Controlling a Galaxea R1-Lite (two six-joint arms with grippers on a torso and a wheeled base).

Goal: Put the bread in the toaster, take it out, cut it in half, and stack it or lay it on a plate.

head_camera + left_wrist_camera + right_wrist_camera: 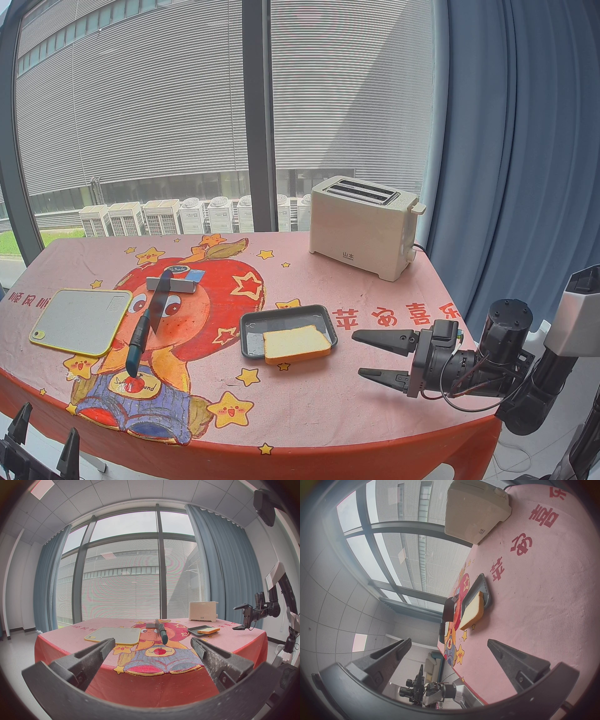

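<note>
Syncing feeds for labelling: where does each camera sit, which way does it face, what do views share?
Head view: on the head, looking down at bread and toaster; left gripper and right gripper at the lower corners.
Left wrist view: low before the table's near edge, facing the window; own open fingers.
Right wrist view: over the table's right side, rolled, facing the bread; own open fingers.
Shared: bread and toaster, in all three.

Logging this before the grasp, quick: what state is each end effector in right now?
Left end effector: open, holding nothing.
Right end effector: open, holding nothing.
</note>
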